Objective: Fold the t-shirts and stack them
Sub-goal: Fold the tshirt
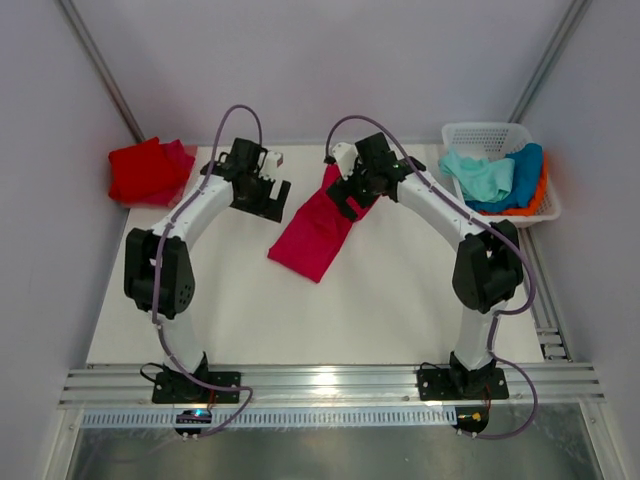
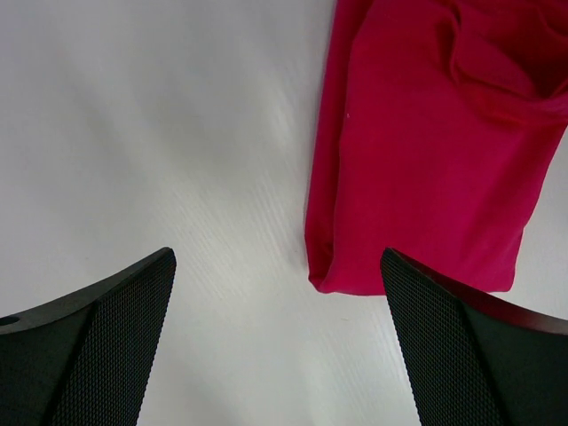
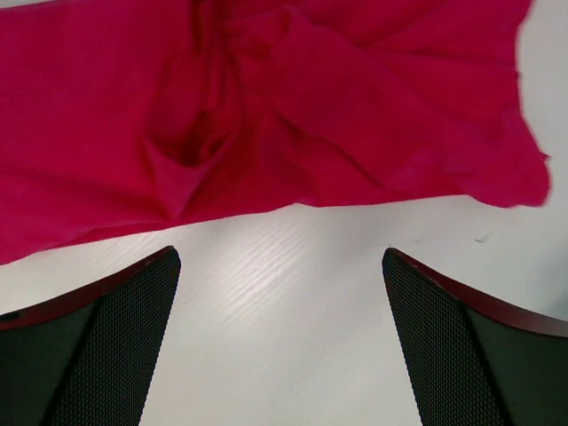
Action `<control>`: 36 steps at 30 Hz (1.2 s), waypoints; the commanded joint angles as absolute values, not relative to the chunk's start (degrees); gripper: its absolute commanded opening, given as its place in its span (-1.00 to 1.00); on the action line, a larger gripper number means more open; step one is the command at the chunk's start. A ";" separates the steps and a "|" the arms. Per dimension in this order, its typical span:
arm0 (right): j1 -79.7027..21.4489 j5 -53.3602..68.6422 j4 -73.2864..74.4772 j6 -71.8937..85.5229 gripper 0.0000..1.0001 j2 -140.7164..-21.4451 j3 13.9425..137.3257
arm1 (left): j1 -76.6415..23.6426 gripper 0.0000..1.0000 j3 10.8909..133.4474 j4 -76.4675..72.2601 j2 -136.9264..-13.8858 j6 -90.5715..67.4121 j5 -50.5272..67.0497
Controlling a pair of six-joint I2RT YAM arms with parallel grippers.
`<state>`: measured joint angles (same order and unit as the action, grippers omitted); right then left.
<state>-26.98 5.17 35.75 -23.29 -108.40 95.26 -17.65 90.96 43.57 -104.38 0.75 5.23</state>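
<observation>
One red cloth bundle (image 1: pixel 148 172) sits folded; the crimson-pink cloth tee (image 1: pixel 315 235) lies half-folded; others fill the white lattice basket (image 1: pixel 480 128); left hand (image 2: pixel 277 266) and right hand (image 3: pixel 280 262) gape empty.

Left arm (image 1: pixel 190 215) and right arm (image 1: pixel 440 205) outstretched, fingers (image 2: pixel 106 346) wide

On white table (image 1: pixel 250 310), 3 things, well apart: crimson-pink t-shirt (image 1: pixel 315 235) folded into a long strip, lying slanted near the middle; red t-shirt pile (image 1: pixel 148 170) at far left corner; white lattice basket (image 1: pixel 485 127) at far right corner.
</observation>
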 commanded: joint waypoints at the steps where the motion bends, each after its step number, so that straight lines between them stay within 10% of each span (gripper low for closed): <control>1: -26.63 20.72 39.98 -23.73 0.99 -108.45 98.34 | -17.93 0.98 91.14 39.99 -105.46 2.46 11.51; 8: -28.39 29.71 42.37 -24.17 0.99 -112.84 103.35 | -18.02 0.98 92.37 38.76 -111.35 1.32 14.06; 29: -33.84 -34.68 6.70 -25.83 0.99 -122.08 87.89 | -17.93 0.98 90.18 37.53 -117.95 -3.43 13.80; 36: -33.84 -37.36 6.85 -27.16 0.99 -122.08 88.51 | -18.02 0.99 87.89 37.09 -118.12 -1.85 12.83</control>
<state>-34.00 -31.68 10.61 -26.46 -123.26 88.07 -17.93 88.71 39.00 -118.26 -2.55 12.67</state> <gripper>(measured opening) 0.994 0.992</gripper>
